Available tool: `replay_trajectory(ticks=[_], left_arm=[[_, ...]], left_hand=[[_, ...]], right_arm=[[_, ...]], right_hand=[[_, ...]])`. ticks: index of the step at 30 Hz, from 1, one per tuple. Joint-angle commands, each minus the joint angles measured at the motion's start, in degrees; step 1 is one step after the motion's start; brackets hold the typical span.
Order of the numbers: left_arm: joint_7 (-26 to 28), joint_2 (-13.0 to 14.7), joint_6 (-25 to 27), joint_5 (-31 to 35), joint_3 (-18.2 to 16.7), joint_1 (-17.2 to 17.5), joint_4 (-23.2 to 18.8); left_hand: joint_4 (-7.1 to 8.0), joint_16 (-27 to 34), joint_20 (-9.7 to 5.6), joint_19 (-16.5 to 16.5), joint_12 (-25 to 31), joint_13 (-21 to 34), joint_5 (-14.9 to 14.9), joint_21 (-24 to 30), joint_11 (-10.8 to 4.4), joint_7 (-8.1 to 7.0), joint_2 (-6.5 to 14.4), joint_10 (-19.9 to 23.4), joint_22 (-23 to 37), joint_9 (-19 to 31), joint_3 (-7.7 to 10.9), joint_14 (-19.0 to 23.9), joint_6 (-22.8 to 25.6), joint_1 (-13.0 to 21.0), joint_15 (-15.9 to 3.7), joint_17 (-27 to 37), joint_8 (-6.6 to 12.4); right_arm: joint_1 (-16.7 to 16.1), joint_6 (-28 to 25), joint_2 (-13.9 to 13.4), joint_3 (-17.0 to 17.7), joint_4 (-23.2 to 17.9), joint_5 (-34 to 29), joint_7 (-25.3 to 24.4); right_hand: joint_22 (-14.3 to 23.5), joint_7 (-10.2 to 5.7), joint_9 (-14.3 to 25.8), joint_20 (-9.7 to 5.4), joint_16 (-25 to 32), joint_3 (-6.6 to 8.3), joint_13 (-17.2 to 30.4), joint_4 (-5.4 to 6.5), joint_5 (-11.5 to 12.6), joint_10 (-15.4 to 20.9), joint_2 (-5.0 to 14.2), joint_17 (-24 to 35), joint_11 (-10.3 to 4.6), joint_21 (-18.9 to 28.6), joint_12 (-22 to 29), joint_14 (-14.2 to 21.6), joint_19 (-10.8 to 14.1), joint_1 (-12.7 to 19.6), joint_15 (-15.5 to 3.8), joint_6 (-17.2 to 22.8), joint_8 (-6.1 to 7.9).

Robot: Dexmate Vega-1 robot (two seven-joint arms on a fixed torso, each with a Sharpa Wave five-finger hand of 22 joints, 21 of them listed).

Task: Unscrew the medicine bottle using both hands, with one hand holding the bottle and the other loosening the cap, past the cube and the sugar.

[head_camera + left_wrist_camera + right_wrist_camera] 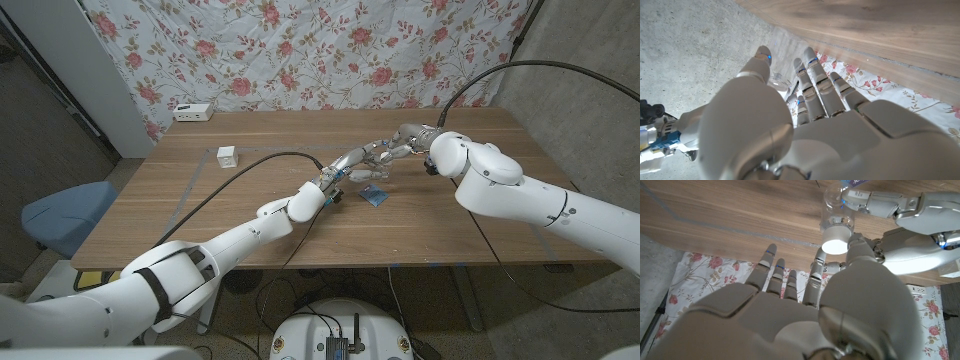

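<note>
Right wrist view: right hand (840,305) has thumb and one finger close to the white cap (836,239) of the clear medicine bottle (837,210); the other fingers (771,270) are spread and hold nothing. Beyond the cap, the left hand (905,215) wraps the clear bottle body, fingers narrow around it. Left wrist view shows the same grip from behind: the left hand's fingers (815,85) curl close over a bit of clear plastic, thumb on the opposite side. Head view: both hands meet just past table centre, toward about 1 o'clock, left hand (358,160) reaching in from 7 o'clock, right hand (400,145) from 4 o'clock; the bottle itself is too small to make out between them, held above the wooden table (250,220). A small blue packet (375,196) lies on the wood just below the hands. A white cube (227,156) sits well apart at about 10 o'clock. A white power strip (194,112) rests at the far edge, 11 o'clock, against the floral cloth (300,50).
</note>
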Motion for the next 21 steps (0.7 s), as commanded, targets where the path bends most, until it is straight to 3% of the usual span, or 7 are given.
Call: replay_trajectory(ticks=[1,21], left_arm=[[-0.06,0.40,0.58,0.11,-0.22,0.59,-1.15],[-0.28,0.96,0.67,0.15,-0.56,1.39,-2.41]], left_hand=[[0.46,0.09,-7.41,0.54,0.28,0.35,0.51,-0.11,-3.55,0.04,0.78,4.02,-0.01,0.04,0.25,0.57,0.78,0.35,-4.70,0.15,0.14],[0.53,0.04,-7.38,0.57,0.29,0.35,0.49,-0.11,-3.41,-0.14,0.90,4.20,-0.01,0.04,0.32,0.54,1.16,0.16,-4.68,0.13,0.12]], right_arm=[[-0.42,-1.32,0.49,-0.67,-0.13,-2.10,-0.37],[-1.90,-1.99,0.79,-0.63,-1.26,-4.27,-2.01]], right_hand=[[0.23,-0.19,0.34,-0.09,0.41,0.35,0.31,-0.56,0.35,0.85,0.25,0.21,-0.01,0.52,0.40,0.89,0.77,0.74,-0.24,1.17,0.79],[0.28,-1.77,1.39,-0.96,1.16,0.92,0.30,-1.31,0.25,3.13,1.18,0.61,-0.97,0.68,0.77,2.51,2.10,1.72,-1.42,4.70,3.46]])
